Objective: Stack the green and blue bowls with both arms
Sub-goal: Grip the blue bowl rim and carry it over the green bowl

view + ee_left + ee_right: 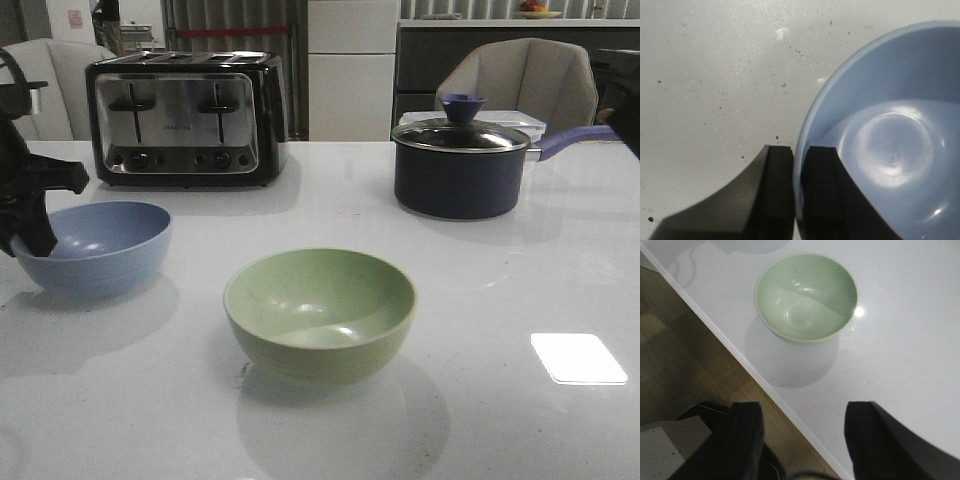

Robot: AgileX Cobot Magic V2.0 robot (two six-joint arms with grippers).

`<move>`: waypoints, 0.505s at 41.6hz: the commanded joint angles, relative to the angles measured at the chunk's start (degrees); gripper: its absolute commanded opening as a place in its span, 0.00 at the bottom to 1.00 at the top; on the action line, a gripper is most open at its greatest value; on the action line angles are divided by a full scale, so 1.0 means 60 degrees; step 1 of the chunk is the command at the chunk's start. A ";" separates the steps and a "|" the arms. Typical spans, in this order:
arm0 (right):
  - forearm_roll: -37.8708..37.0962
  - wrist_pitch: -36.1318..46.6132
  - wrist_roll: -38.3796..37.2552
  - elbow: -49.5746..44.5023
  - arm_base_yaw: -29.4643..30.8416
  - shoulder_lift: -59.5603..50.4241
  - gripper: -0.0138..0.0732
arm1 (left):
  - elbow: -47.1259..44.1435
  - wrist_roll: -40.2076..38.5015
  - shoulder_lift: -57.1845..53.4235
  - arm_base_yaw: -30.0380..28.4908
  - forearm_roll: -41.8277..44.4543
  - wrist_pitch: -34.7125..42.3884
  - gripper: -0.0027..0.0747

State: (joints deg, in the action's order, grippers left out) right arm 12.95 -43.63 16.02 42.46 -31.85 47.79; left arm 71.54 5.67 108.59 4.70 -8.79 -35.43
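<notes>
On the counter's left side, the left gripper pinches the blue bowl's rim, jaws narrow. Right gripper hangs wide-jawed, apart from the green bowl at centre; lifting blue toward green likely comes next.

In the front view the left gripper at nine o'clock is cut by the picture's edge and covers part of the blue bowl's far-left rim; its fingertips cannot be made out. The left wrist view cuts that bowl off at three and six o'clock. The right gripper is cropped at six o'clock in its wrist view. The saucepan's handle ends behind a dark shape at three o'clock.
</notes>
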 commanded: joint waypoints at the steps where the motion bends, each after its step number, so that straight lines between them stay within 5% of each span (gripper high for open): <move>1: 0.0035 0.0550 0.0091 0.0268 0.0012 -0.0057 0.71 | 0.0275 -0.0021 -0.0454 -0.0006 -0.0125 0.0375 0.16; 21: 0.0035 0.0550 0.0091 0.0268 0.0012 -0.0057 0.71 | 0.1204 0.0018 -0.1078 0.0317 -0.0275 -0.0998 0.15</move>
State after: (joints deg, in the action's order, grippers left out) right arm 12.95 -43.63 16.02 42.46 -31.85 47.79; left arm 75.48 5.67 107.27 5.37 -9.66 -41.04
